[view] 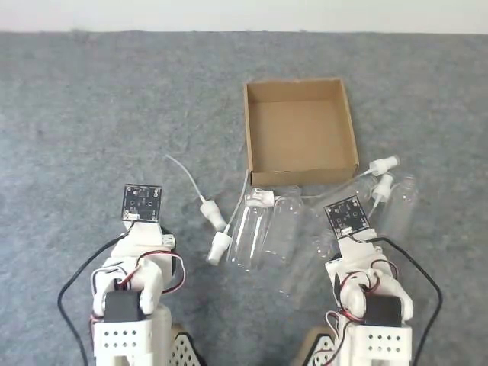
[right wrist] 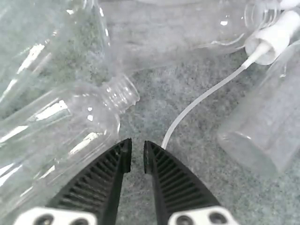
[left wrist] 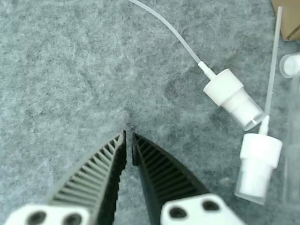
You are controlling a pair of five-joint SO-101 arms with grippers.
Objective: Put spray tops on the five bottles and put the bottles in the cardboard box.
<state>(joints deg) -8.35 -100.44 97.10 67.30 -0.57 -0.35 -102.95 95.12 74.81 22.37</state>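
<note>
Both our left gripper point(left wrist: 129, 137), over the table point(left wrist: 70, 70) beside loose spray tops point(left wrist: 232, 96), and our right gripper point(right wrist: 137, 146), among bottles point(right wrist: 61, 126) beside the cardboard box point(view: 301, 177), have fingers point(left wrist: 101, 168) together, holding nothing.

Felt-like table point(view: 91, 114) was mottled grey. Square cardboard box point(view: 301, 126) was plain brown. Clear plastic bottles point(view: 248, 232) were colourless; plastic spray tops point(view: 213, 212) white. Left pincer point(left wrist: 129, 139) and right pincer point(right wrist: 137, 147) were black, ribbed, on white bases.

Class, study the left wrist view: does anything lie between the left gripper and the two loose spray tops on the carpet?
Nothing visible does. Only bare carpet lies between the left gripper and the curved-tube spray top or the straight-tube spray top beside it.
</note>
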